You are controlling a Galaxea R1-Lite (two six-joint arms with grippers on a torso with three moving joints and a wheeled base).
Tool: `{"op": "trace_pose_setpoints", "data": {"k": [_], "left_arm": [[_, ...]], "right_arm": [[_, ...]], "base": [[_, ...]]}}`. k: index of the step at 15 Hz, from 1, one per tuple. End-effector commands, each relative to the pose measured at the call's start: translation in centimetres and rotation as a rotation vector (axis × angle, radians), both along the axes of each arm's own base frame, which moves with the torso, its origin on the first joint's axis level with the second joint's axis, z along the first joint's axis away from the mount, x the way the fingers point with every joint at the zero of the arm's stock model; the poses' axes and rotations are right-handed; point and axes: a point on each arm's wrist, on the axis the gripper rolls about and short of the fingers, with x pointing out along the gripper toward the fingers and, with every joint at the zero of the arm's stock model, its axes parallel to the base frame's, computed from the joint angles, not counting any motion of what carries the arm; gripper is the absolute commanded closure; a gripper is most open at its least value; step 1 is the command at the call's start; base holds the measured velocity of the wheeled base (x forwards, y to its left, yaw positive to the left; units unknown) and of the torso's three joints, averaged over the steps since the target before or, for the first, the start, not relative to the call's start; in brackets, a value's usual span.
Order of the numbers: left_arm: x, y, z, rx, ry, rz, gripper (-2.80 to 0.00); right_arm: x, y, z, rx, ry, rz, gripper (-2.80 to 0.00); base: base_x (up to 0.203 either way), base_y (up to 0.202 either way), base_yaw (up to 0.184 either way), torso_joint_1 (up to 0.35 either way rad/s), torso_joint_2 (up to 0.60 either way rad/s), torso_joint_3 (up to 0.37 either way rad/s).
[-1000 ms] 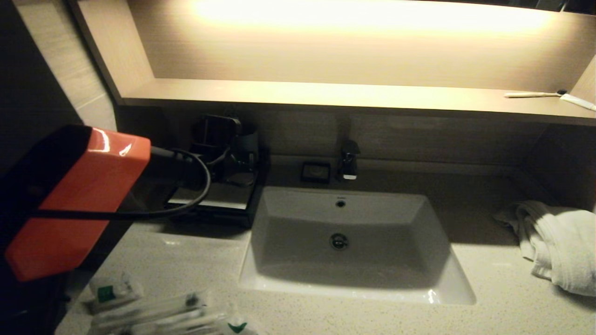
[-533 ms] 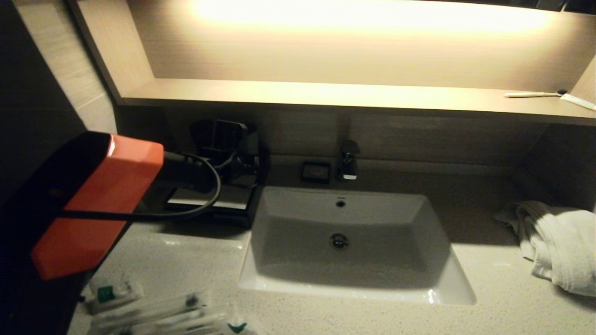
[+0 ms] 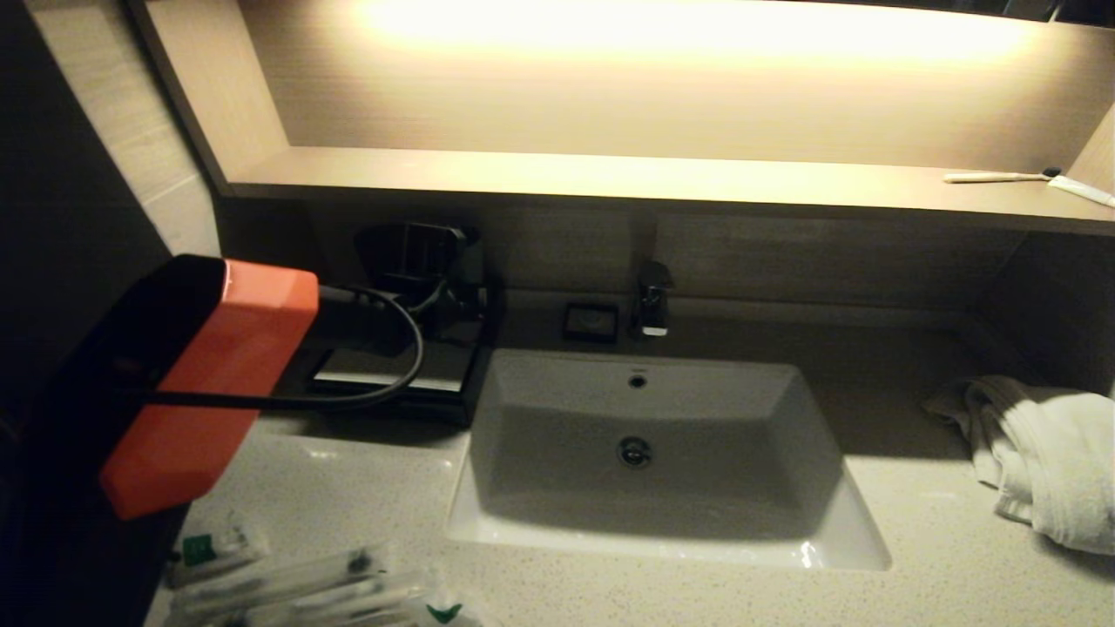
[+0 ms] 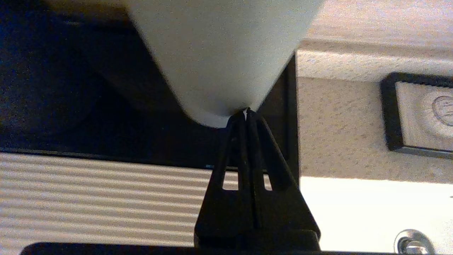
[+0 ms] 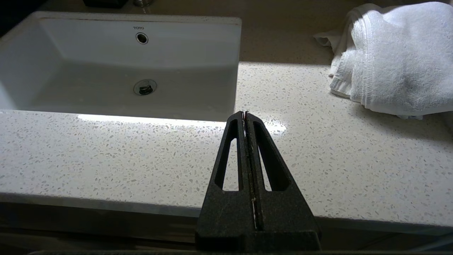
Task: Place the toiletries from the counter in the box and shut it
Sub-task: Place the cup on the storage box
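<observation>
My left gripper [image 4: 246, 112] reaches over the low black box [image 3: 396, 394] at the back left of the basin. Its fingers are pressed together at the edge of a pale plain cup [image 4: 219, 53], standing behind the box's pale top panel [image 4: 88, 198]. In the head view the orange-clad left arm [image 3: 218, 374] is to the left of the dark gripper. The wrapped toiletries [image 3: 296, 588], sachets with green marks [image 3: 202, 549] and slim sticks, lie on the counter [image 3: 915, 583] at the front left. My right gripper [image 5: 245, 114] is shut and empty above the counter's front edge, right of the basin.
A white basin [image 3: 523, 533] is set in the middle of the counter, with a faucet [image 3: 653, 300] behind it. A small black square dish [image 3: 591, 320] sits beside the faucet. A folded white towel [image 3: 1045, 461] lies at the right. A toothbrush and tube [image 3: 997, 177] rest on the lit shelf.
My left arm has moved to the right and a little lower over the box. The toiletries and the right arm have not moved.
</observation>
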Motion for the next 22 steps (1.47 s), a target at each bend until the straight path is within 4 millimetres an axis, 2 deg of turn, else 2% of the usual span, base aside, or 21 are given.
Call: {"op": "trace_pose_setpoints", "data": {"k": [1,5,9,11,17,19,22], "left_arm": [[0.3,-0.1,-0.3,0.0,-0.001,0.001,0.0],[-0.1,0.0,0.2,-0.005,-0.003,0.002,0.0],[-2.8,0.8,0.9,0.012,0.041,0.007,0.0],[-4.8,1.5,1.9,0.017,0.054,0.008,0.0],[-12.6,4.3,5.7,0.012,0.03,0.007,0.0],[-15.5,5.3,6.2,0.017,0.037,0.006,0.0],[-19.4,6.7,5.5,0.031,0.076,0.006,0.0]], "right_arm": [[0.0,0.0,0.0,0.0,0.0,0.0,0.0],[0.0,0.0,0.0,0.0,0.0,0.0,0.0],[0.0,0.0,0.0,0.0,0.0,0.0,0.0],[0.0,0.0,0.0,0.0,0.0,0.0,0.0],[0.0,0.0,0.0,0.0,0.0,0.0,0.0],[0.0,0.0,0.0,0.0,0.0,0.0,0.0],[0.0,0.0,0.0,0.0,0.0,0.0,0.0]], "base": [[0.0,0.0,0.0,0.0,0.0,0.0],[0.0,0.0,0.0,0.0,0.0,0.0],[0.0,0.0,0.0,0.0,0.0,0.0],[0.0,0.0,0.0,0.0,0.0,0.0],[0.0,0.0,0.0,0.0,0.0,0.0],[0.0,0.0,0.0,0.0,0.0,0.0],[0.0,0.0,0.0,0.0,0.0,0.0]]}}
